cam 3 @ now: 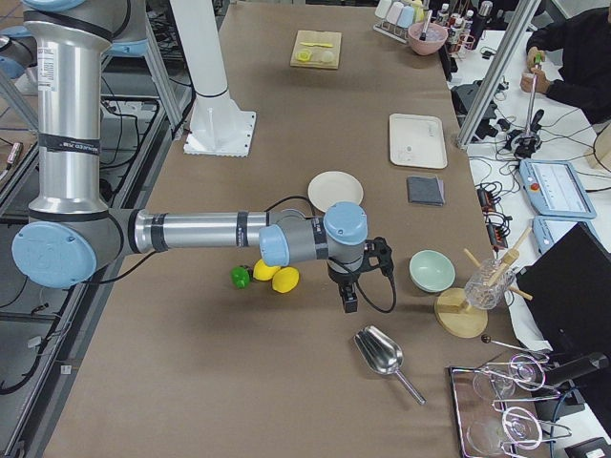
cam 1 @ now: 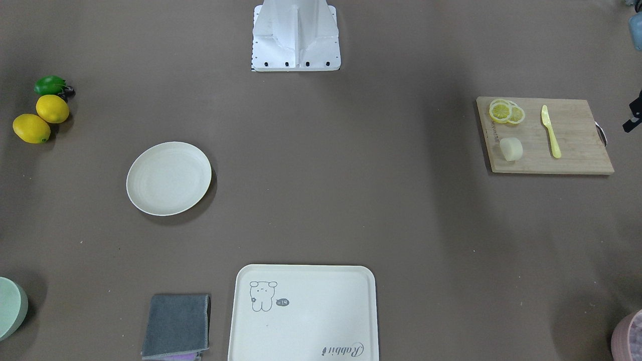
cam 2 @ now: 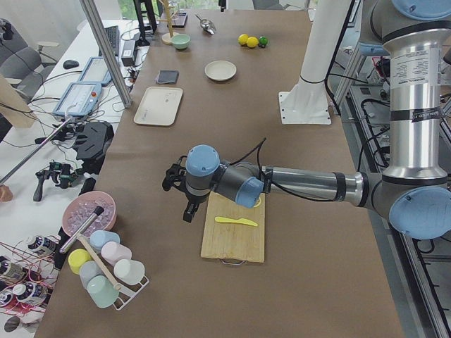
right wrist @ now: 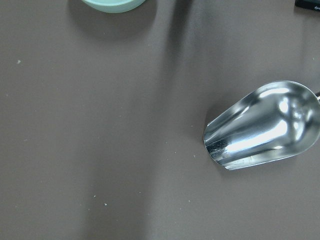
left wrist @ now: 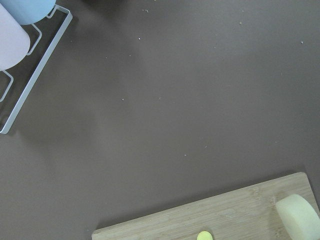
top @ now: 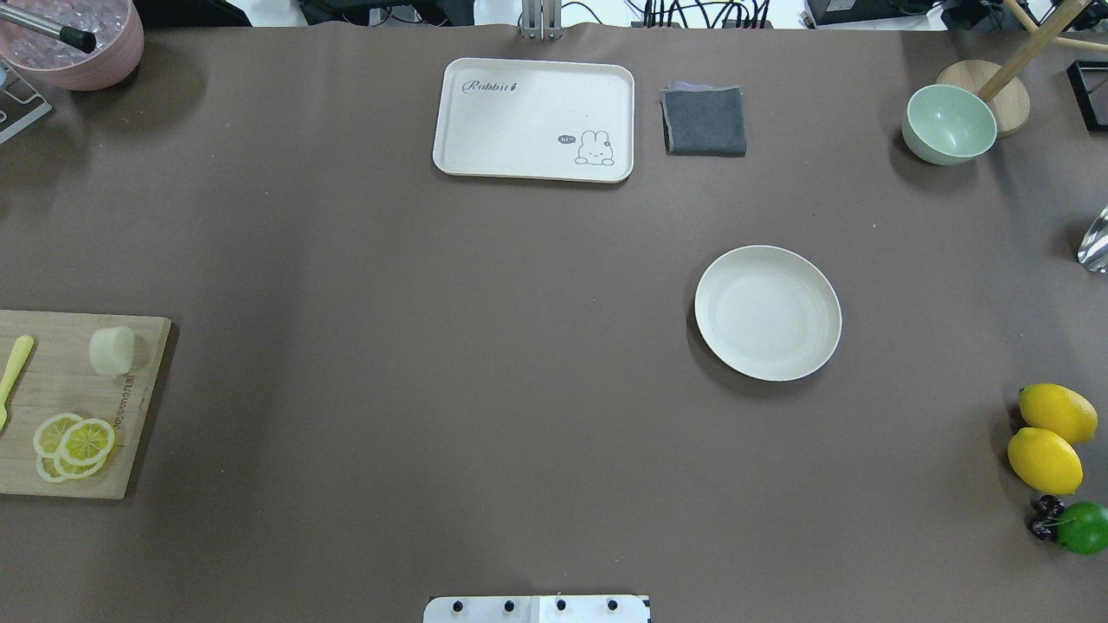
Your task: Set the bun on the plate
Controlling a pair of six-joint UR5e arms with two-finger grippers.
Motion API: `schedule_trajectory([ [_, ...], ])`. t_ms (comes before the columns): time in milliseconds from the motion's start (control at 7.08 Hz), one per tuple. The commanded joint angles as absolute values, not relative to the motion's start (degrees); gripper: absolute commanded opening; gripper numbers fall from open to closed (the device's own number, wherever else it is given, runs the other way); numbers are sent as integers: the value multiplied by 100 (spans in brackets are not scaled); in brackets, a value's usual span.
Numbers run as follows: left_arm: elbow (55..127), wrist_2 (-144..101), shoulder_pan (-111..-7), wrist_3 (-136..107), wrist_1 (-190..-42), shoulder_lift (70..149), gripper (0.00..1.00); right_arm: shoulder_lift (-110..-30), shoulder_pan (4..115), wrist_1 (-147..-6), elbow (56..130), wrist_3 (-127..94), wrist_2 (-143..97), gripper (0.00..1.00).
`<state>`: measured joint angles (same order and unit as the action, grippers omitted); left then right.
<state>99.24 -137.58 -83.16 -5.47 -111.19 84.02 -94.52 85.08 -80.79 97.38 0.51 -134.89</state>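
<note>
We take the coming move to be a reach by the left arm. In the overhead view the bun (top: 112, 350) sits on the board (top: 61, 389) at the 9 o'clock edge of the desk (top: 433, 346). It is in the board's 1 o'clock corner, apart from the slices (top: 74, 443) and the knife (top: 15, 368).

The left hand (cam 2: 187, 213) hangs above the desk just beside that board. Its wrist camera looks down mostly on bare desk, with the bun (left wrist: 299, 216) at 4 o'clock, cut off by the picture's corner. We judge the hand must travel that way before it comes down. Only the side view shows this hand, and it is fully open. It does not have the bun, which lies free on the board.

The bun is stubby, with no strong long axis. From the front it looks laid on its side, its flat face turned to about 10 o'clock. A grip across the round body seems safest to us.

The plate (top: 768, 312) lies at 3 o'clock from the bun, well apart, in the right arm's half. The right hand (cam 3: 349, 303) hangs at 6 o'clock of the plate in the right side view, near the scoop (cam 3: 387, 358). It is fully open too. It is nearer the plate and far from the bun, so we expect a long carry across the desk.

The plate is bare. The tray (top: 532, 121) carries only its print. The green bowl (top: 949, 124) shows nothing inside. The pink bowl (top: 112, 65) holds clear ice-like bits and a dark-tipped rod.
</note>
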Motion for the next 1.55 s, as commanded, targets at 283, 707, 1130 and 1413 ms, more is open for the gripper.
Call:
schedule_trajectory([
  [283, 10090, -13755, -8306, -1218, -11118, 8262, 98, -9527, 8499, -7851, 9835, 35, -13693, 100],
  [707, 10081, -13808, -8096, -1327, -11118, 8306, 97, -9694, 8368, -7332, 9809, -44, -14443, 100],
  [1130, 10116, -13816, -7901, -1547, -11127, 8332, 97, -9607, 7063, -6090, 9835, -2441, -13989, 100],
  [1413, 10072, -13808, -7901, -1547, -11136, 8350, 97, -9292, 5991, -5582, 9809, -4555, -13487, 96],
])
